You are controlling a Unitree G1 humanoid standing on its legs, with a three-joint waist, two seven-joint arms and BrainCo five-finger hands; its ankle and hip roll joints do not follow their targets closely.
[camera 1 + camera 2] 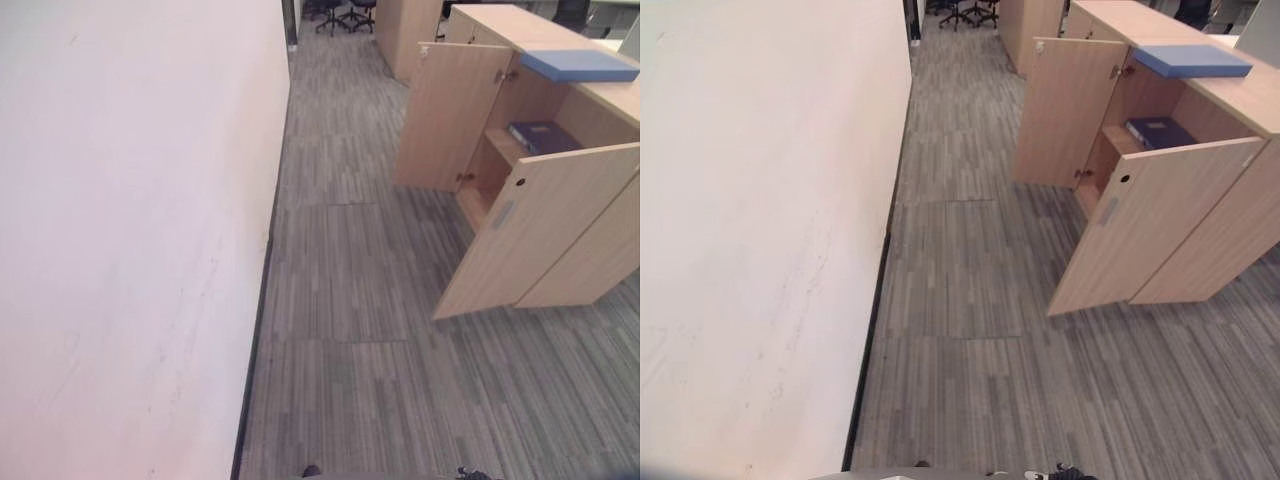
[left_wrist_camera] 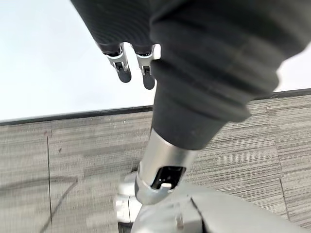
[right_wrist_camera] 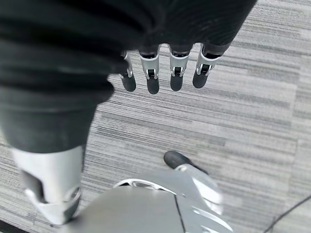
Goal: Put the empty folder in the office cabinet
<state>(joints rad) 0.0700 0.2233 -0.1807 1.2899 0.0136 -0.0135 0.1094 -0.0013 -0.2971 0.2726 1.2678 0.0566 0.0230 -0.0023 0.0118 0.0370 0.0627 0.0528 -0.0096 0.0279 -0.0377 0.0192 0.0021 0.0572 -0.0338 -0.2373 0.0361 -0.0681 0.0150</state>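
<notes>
Probably light, stiff and slick, the blue folder [image 1: 580, 65] on the cabinet [image 1: 606, 100] wants an edge grasp; left robot hand [image 2: 133, 60] and right robot hand [image 3: 165, 68] hang relaxed, fingers straight, empty.

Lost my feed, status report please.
Both hands, left and right, open, empty. Light blue folder on cabinet top, doors open. Dark folder already on shelf.

You can only partly see inside the cabinet [image 1: 560, 190]: its open doors [image 1: 530, 235] cover the lower shelves. The dark folder [image 1: 545, 136] on the shelf is half hidden, and the light blue folder [image 1: 1192, 60] on top gets clipped at the head view's edge.
</notes>
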